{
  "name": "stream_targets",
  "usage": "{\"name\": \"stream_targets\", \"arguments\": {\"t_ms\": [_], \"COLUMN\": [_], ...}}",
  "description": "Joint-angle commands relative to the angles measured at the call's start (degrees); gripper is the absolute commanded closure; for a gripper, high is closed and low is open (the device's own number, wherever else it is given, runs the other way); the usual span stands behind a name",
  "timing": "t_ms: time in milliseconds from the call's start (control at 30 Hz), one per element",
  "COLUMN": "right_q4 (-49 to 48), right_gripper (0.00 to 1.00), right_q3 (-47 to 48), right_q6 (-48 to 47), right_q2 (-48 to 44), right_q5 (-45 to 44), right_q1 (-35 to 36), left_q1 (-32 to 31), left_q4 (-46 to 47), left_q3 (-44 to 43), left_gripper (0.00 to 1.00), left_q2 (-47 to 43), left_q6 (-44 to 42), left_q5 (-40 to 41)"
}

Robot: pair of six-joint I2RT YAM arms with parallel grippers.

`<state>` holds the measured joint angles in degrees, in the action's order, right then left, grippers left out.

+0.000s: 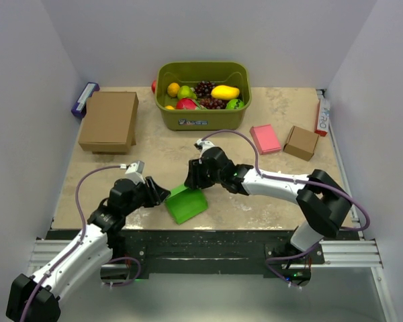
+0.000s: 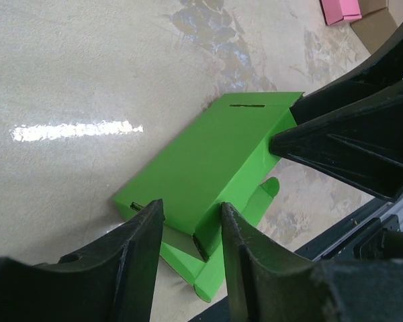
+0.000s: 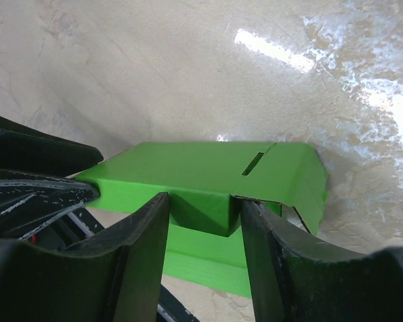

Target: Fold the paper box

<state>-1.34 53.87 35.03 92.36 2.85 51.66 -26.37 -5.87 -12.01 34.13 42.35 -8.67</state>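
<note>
left tool (image 2: 188,216): jaws astride left end of paper box (image 1: 186,204), clamp unclear | right tool (image 3: 205,204): jaws astride its far end, clamp unclear | box: near-centre desk (image 1: 154,161), between tools | why: likely bracing both ends so walls fold up

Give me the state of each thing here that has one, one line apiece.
paper box: partly folded into a low block, one tab sticking out.
left gripper: fingers astride one end of the paper box; firm grip unclear.
right gripper: fingers astride the opposite end; firm grip unclear.
bin: open-topped, filled with fruit.
large brown box: closed.
pink box: lying flat.
</note>
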Motion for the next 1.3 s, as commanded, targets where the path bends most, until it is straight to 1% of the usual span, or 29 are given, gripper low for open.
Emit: {"name": "stream_targets", "arguments": {"t_ms": [0,300,533,633,667,733,833,867,933,967,1033,1200,1267], "right_q4": [-1.1,-4.8,-14.2,-16.9,-17.5,-18.8,-19.1,-19.1,-19.5,-19.4,-19.2,-16.3,-15.0], "right_gripper": [0.52,0.59,0.68,0.71,0.73,0.76,0.82,0.82,0.85,0.87,0.89,0.92,0.95], "right_q3": [-0.9,-3.2,-9.9,-11.5,-11.7,-12.3,-12.5,-12.6,-12.8,-12.9,-13.1,-11.8,-11.2], "right_q6": [4.1,10.1,17.3,19.8,20.5,21.8,22.7,22.8,23.2,23.3,23.6,23.7,23.5], "right_q2": [-0.1,0.7,0.1,0.0,0.0,0.1,0.3,0.4,0.4,0.3,0.1,-1.7,-2.6], "right_q5": [3.2,6.8,8.1,7.7,7.6,7.4,7.3,7.2,7.3,7.3,7.3,7.0,6.6], "right_q1": [-0.7,-2.7,-4.5,-4.6,-4.6,-4.6,-4.6,-4.6,-4.7,-4.8,-5.0,-5.8,-6.3], "left_q1": [0.3,0.4,0.3,0.3,0.3,0.3,0.4,0.3,0.3,0.3,0.3,0.3,0.2], "left_q4": [2.0,2.3,2.4,2.9,2.9,2.8,2.2,1.8,-0.1,-1.2,-4.4,-9.1,-10.8], "left_q3": [1.0,1.1,1.0,0.8,0.2,-0.3,-1.7,-2.9,-5.8,-7.1,-11.2,-20.1,-24.9], "left_gripper": [0.57,0.58,0.58,0.58,0.58,0.57,0.52,0.44,0.36,0.30,0.26,0.25,0.26], "left_q2": [0.5,0.8,0.3,0.5,0.9,1.3,2.3,2.6,2.9,3.4,4.0,6.5,8.7], "left_q6": [-1.2,-1.6,-1.6,-2.1,-2.3,-3.0,-4.3,-4.7,-6.7,-7.6,-10.3,-16.7,-22.7], "left_q5": [-0.3,-0.4,-0.5,-0.9,-0.9,-1.0,-0.7,-0.5,0.6,1.3,3.4,3.8,0.9]}}
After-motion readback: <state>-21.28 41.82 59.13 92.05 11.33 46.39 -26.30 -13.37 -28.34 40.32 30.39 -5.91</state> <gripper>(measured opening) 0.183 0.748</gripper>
